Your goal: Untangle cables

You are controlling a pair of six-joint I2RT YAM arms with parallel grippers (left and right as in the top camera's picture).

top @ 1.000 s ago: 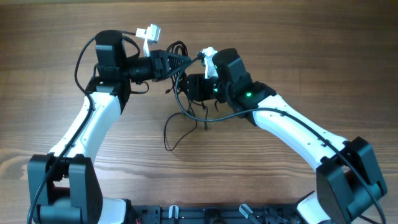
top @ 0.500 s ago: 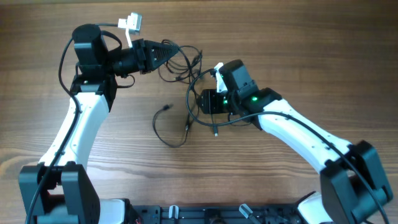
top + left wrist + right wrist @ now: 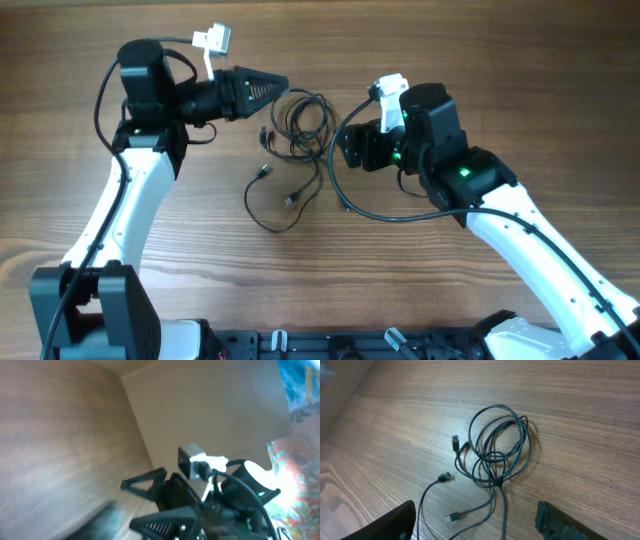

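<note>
A tangle of thin black cables (image 3: 300, 120) lies on the wooden table between the two arms, with looped coils and loose plug ends (image 3: 262, 172). My left gripper (image 3: 283, 85) points right, its tip just up-left of the coils. In the left wrist view its fingers (image 3: 127, 502) look apart with nothing between them, though the view is blurred. My right gripper (image 3: 345, 148) is open just right of the tangle. In the right wrist view the cables (image 3: 497, 455) lie ahead of its wide-spread fingers (image 3: 475, 515), and one strand runs down between them.
A long black strand (image 3: 345, 205) curves from the right gripper's camera along the right arm. The wooden table (image 3: 500, 60) stretches around the arms. In the left wrist view the right arm (image 3: 235, 490) fills the lower right.
The right arm has drawn back to the right, away from the tangle. The cables have dropped and spread on the table. The left arm swung left earlier and has held since.
</note>
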